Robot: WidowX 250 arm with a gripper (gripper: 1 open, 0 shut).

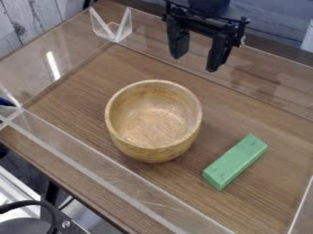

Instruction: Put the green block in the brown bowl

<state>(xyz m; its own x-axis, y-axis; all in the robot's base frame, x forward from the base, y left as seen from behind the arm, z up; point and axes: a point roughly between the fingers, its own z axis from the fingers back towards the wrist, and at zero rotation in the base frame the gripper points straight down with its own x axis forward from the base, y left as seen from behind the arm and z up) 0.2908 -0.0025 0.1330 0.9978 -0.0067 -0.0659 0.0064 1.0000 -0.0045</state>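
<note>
The green block [235, 162] lies flat on the wooden table, slanting from lower left to upper right, just to the right of the brown bowl [153, 120]. The bowl stands upright near the middle with nothing inside it. My gripper [197, 51] hangs at the back of the table, well above and behind both things. Its two black fingers point down and stand apart with nothing between them, so it is open.
Clear plastic walls [73, 146] fence the wooden table [134, 69] on the left, front and right. A clear bracket [113, 26] stands at the back left corner. A wooden plank wall shows at the upper left.
</note>
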